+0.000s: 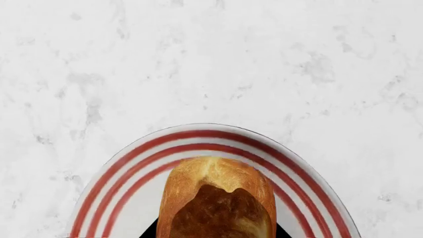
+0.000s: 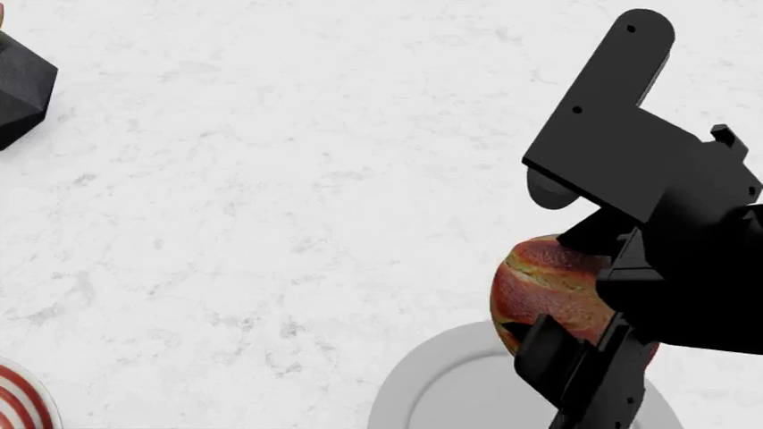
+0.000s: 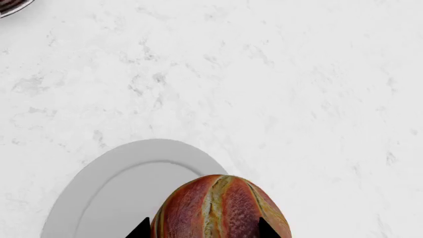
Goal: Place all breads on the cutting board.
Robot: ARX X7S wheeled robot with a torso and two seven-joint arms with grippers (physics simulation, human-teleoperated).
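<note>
In the left wrist view, a golden-brown glossy roll (image 1: 218, 198) sits between the two black tips of my left gripper (image 1: 215, 233), which is shut on it over the red-striped white plate (image 1: 126, 178). My right gripper (image 2: 570, 344) is shut on the round reddish-brown loaf (image 2: 542, 290) with greenish-tan stripes. The loaf hangs above the far edge of the round grey plate (image 2: 430, 393). In the right wrist view the loaf (image 3: 221, 208) fills the gap between the black fingertips (image 3: 140, 229). The cutting board is out of view. My left gripper does not show in the head view.
Everything stands on a white marble counter (image 2: 298, 179). A black angular object (image 2: 18, 89) sits at the far left edge of the head view. The striped plate's rim (image 2: 18, 402) shows at the near left. A dark rim (image 3: 13, 6) shows in a corner of the right wrist view.
</note>
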